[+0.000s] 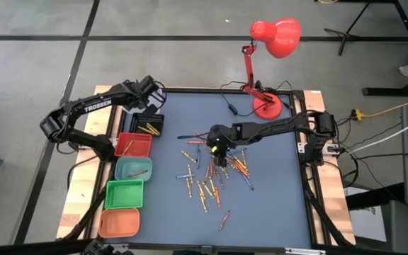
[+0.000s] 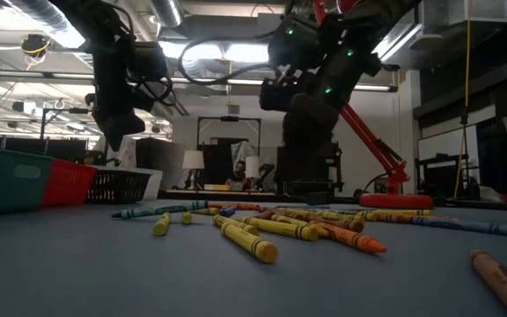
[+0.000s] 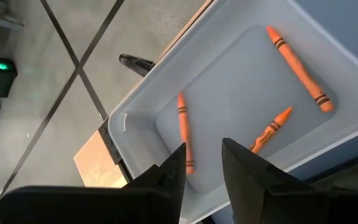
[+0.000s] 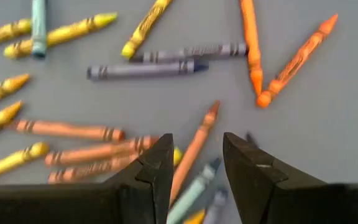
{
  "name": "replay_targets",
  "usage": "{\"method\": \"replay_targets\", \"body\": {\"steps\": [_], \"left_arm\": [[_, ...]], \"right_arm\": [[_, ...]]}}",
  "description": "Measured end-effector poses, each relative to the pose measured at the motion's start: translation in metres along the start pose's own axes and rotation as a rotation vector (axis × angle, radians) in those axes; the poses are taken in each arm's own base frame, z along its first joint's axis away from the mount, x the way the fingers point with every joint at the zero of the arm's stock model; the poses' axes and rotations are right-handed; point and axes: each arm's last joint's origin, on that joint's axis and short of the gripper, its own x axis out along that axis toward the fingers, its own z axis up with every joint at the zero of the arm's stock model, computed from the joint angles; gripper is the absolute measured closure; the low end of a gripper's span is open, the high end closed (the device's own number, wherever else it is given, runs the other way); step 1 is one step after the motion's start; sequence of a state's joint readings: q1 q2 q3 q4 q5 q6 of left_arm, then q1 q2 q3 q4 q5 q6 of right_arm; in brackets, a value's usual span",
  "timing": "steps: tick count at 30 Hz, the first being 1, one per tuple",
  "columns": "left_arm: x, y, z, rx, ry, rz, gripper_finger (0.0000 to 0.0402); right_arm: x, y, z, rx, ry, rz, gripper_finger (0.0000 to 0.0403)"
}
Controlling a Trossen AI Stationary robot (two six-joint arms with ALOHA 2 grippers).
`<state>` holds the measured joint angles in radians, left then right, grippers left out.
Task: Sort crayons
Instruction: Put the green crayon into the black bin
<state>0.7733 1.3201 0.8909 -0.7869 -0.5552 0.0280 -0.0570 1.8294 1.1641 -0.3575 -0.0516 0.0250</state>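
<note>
**Orange crayons in the tray, fingers apart above them**

Orange is what sits under the left gripper (image 3: 202,163): its two dark fingers stand apart with nothing between them, hanging over a pale grey tray (image 3: 229,81) at the table's far left corner. Three orange crayons (image 3: 299,68) lie loose on the tray floor, one just beside the fingertips, two further along.

Over to the right gripper (image 4: 196,163), fingers also spread and empty, poised low over the middle of the blue-grey table (image 1: 275,205). Right beneath it is the main crayon scatter (image 1: 211,180): yellows, oranges, a couple of dark purple sticks (image 4: 143,70), a pale blue one, all lying flat and crossing each other.

Along the table's left edge runs a column of small bins: red bin (image 1: 133,144), teal bin (image 1: 133,168) with a crayon inside, green bin (image 1: 124,194), orange bin (image 1: 119,223). A red desk lamp (image 1: 275,39) stands at the far edge.
</note>
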Motion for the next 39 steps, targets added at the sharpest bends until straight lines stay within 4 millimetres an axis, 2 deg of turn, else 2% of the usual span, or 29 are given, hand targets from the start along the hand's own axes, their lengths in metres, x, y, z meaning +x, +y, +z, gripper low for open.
{"method": "replay_targets", "body": {"steps": [9,15,19,24,28,35,39], "left_arm": [[-0.006,-0.009,0.004,0.017,-0.054,-0.052,0.0314],[-0.019,-0.017,0.003,0.036,-0.113,-0.253,0.0314],[-0.034,-0.029,0.001,0.078,-0.165,-0.426,0.0314],[-0.053,-0.054,0.001,0.149,-0.238,-0.698,0.0314],[-0.071,-0.082,0.005,0.221,-0.335,-0.857,0.0314],[-0.095,-0.136,-0.001,0.459,-0.494,-0.944,0.0314],[-0.098,-0.16,-0.01,0.586,-0.503,-0.96,0.0314]], "right_arm": [[-0.031,0.019,-0.006,-0.056,0.059,-0.053,0.0265],[-0.052,0.03,-0.018,-0.101,0.125,-0.128,0.0265],[-0.063,0.031,-0.04,-0.078,0.13,-0.143,0.0265],[-0.076,0.028,-0.077,0.038,0.096,-0.146,0.0265],[-0.08,0.025,-0.103,0.107,0.019,-0.134,0.0265],[-0.081,0.03,-0.131,0.105,-0.074,-0.068,0.0265],[-0.076,0.036,-0.14,0.075,-0.086,-0.046,0.0265]]}}
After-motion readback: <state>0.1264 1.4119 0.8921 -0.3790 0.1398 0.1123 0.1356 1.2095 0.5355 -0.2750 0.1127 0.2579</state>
